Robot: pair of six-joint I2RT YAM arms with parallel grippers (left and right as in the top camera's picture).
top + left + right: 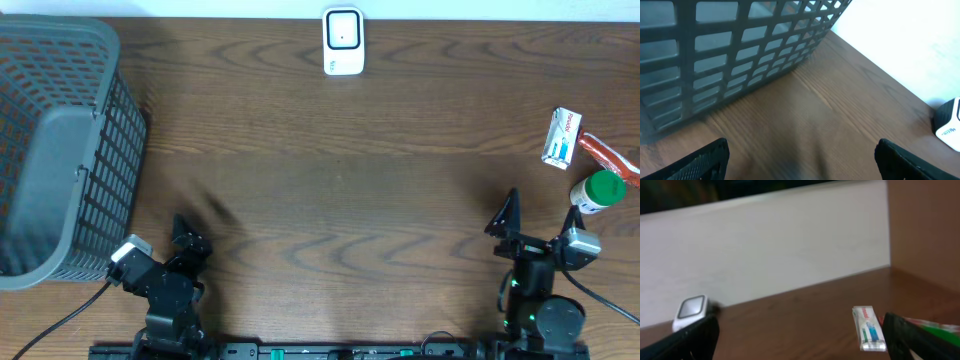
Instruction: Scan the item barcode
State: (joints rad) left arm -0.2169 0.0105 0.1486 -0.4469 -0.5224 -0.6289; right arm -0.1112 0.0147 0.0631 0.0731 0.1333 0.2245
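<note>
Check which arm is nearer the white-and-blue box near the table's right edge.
Right. The right arm sits close to the box, just short of it and slightly left; the left arm is far off to its left, beside the grey basket.

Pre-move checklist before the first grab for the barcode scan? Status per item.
1. The left pincer is open and empty: ok.
2. The right pincer is open and empty: ok.
3. White scanner stands at the far edge, nothing in front: ok.
4. White box, red packet and green-capped bottle lie close to the right pincer: ok.
5. Where the barcode sits on the white box: cannot tell.
6. Item in hand: not ok, none picked up yet.
</note>
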